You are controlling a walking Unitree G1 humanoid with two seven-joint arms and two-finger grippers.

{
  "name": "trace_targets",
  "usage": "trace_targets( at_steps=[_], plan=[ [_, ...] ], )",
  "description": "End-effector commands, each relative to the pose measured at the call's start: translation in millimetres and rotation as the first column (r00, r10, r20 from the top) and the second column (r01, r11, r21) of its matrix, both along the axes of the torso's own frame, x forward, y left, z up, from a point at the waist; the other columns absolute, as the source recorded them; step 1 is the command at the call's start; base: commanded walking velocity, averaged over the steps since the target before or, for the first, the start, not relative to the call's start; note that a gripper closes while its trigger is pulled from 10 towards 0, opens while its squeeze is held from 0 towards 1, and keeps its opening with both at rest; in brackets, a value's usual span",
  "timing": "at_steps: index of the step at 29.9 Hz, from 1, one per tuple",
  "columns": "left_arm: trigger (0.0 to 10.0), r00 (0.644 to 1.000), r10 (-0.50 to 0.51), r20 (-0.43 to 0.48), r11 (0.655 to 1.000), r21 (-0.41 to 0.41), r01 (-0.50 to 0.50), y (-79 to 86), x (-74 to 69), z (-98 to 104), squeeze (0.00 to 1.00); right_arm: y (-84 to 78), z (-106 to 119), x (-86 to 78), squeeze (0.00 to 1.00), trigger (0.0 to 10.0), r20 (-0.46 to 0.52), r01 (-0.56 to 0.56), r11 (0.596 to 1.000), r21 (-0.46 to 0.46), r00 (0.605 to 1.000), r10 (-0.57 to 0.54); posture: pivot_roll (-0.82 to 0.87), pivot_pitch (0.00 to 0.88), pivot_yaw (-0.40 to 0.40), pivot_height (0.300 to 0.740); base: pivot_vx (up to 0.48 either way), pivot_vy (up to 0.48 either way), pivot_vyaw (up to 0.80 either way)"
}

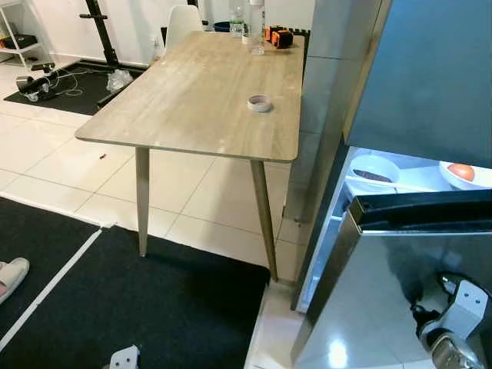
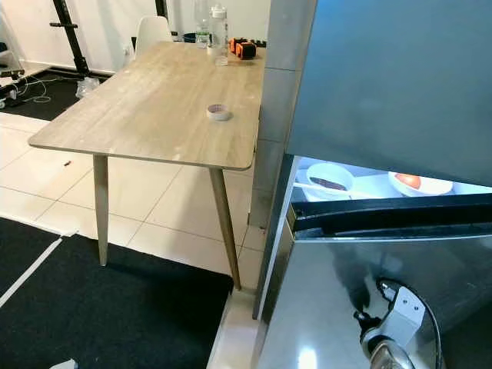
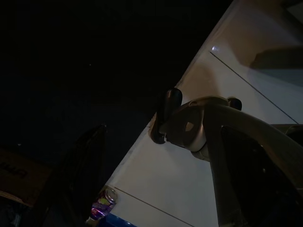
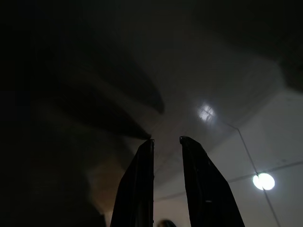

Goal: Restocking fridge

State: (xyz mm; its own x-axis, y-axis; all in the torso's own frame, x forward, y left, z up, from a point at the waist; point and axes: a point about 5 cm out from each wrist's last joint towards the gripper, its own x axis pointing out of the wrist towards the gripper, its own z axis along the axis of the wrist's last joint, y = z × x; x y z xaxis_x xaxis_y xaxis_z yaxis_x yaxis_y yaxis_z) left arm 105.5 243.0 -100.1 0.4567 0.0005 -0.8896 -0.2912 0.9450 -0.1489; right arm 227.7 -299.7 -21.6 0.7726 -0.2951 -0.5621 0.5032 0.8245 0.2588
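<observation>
The fridge (image 1: 430, 84) stands at the right, its tall grey upper door shut. Below it a compartment is open and lit. Inside sit a white bowl (image 1: 373, 171) with something dark in it and a white dish holding an orange-red fruit (image 1: 461, 173). A shiny steel door front (image 1: 400, 292) juts out beneath them. My right wrist (image 1: 455, 323) hangs low in front of that steel front. My right gripper (image 4: 166, 141) is open by a narrow gap with nothing in it, pointing at a glossy dark surface. My left arm (image 1: 124, 358) hangs low; its wrist view is very dark, with a small colourful can (image 3: 102, 208).
A long wooden table (image 1: 192, 100) stands left of the fridge with a tape roll (image 1: 260, 103), bottles (image 1: 256, 27) and an orange-black tool (image 1: 280, 37). A white chair (image 1: 183, 23) is behind. Black mat (image 1: 154, 307) covers the near floor. A person's slippered foot (image 1: 11, 277) is at the left edge.
</observation>
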Motion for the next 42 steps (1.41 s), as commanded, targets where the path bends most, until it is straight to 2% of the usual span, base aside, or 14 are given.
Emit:
trace_targets(
  at_steps=[1,10,18,20,22,25,28,29,30,34,36,38,40,42],
  plan=[
    [10.0,1.000,-0.003,-0.008,1.000,-0.007,0.002,-1.5,-2.5,-1,0.00,-6.9,26,25.8,0.00,10.0,0.142,-0.001,1.000,-0.027,0.990,0.005,-0.01,0.000,-0.035,0.740,0.000,0.000,0.00],
    [10.0,1.000,-0.008,-0.010,1.000,-0.019,0.007,-12.2,-4.1,-4,0.00,-1.7,66,66.6,0.00,10.0,0.310,-0.049,0.998,-0.050,0.949,0.062,0.01,0.000,-0.047,0.740,0.000,0.000,0.00],
    [10.0,1.000,-0.005,-0.015,1.000,-0.028,0.005,-17.9,-6.2,-6,0.00,-2.7,63,63.8,0.00,10.0,0.294,-0.056,0.997,-0.055,0.953,0.069,0.01,0.000,-0.049,0.740,0.000,0.000,0.00],
    [10.0,1.000,-0.003,-0.020,1.000,-0.028,0.003,-17.1,-8.6,-6,0.00,-2.7,39,42.3,0.00,10.0,0.187,-0.057,0.997,-0.046,0.980,0.064,0.00,0.000,-0.048,0.740,0.000,0.000,0.00],
    [10.0,1.000,-0.003,-0.022,1.000,-0.028,0.003,-16.7,-9.2,-6,0.00,-2.4,32,35.7,0.00,10.0,0.152,-0.058,0.997,-0.045,0.986,0.064,0.00,0.000,-0.048,0.740,0.000,0.000,0.00],
    [10.0,1.000,-0.004,-0.025,1.000,-0.021,0.003,-13.6,-11.1,-6,0.00,5.4,-5,-2.6,0.00,10.0,-0.071,-0.088,0.995,-0.043,0.994,0.085,0.01,0.000,-0.047,0.740,0.000,0.000,0.00],
    [10.0,1.000,-0.004,-0.026,1.000,-0.019,0.004,-12.9,-11.4,-6,0.00,8.4,-15,-14.8,0.00,10.0,-0.136,-0.102,0.994,-0.045,0.986,0.095,0.01,0.000,-0.047,0.740,0.000,0.000,0.00],
    [10.0,1.000,-0.006,-0.023,1.000,-0.008,0.006,-11.1,-10.9,-5,0.00,21.5,-42,-51.5,0.00,10.0,-0.289,-0.135,0.991,-0.018,0.949,0.124,0.01,0.000,-0.048,0.740,0.000,0.000,0.00],
    [10.0,1.000,-0.006,-0.023,1.000,-0.008,0.006,-11.1,-10.9,-5,0.00,21.5,-42,-51.5,0.00,10.0,-0.289,-0.135,0.991,-0.018,0.949,0.124,0.01,0.000,-0.048,0.740,0.000,0.000,0.00],
    [10.0,0.999,-0.033,-0.026,0.999,0.014,0.034,-10.1,-8.9,-5,0.00,48.5,-73,-103.9,0.00,10.0,-0.486,-0.259,0.965,0.043,0.838,0.247,0.02,0.000,-0.045,0.740,0.000,0.000,0.00],
    [10.0,0.998,-0.053,-0.031,0.998,0.023,0.054,-10.1,-8.3,-5,0.00,53.9,-77,-112.1,0.00,10.0,-0.517,-0.296,0.953,0.057,0.808,0.282,0.02,0.000,-0.044,0.740,0.000,0.000,0.00],
    [10.0,0.994,-0.096,-0.049,0.994,0.055,0.098,-9.4,-7.2,-5,0.00,63.3,-83,-126.3,0.00,10.0,-0.582,-0.379,0.922,0.075,0.735,0.349,0.03,0.000,-0.042,0.740,0.000,0.000,0.00],
    [10.0,0.994,-0.096,-0.049,0.994,0.055,0.098,-9.4,-7.2,-5,0.00,63.3,-83,-126.3,0.00,10.0,-0.582,-0.379,0.922,0.075,0.735,0.349,0.03,0.000,-0.042,0.740,0.000,0.000,0.00],
    [10.0,0.985,-0.156,-0.075,0.979,0.121,0.164,-6.3,-4.3,-4,0.00,72.3,-87,-129.6,0.00,10.0,-0.643,-0.549,0.833,0.071,0.613,0.459,0.04,0.000,-0.043,0.740,0.000,0.000,0.00]
  ],
)
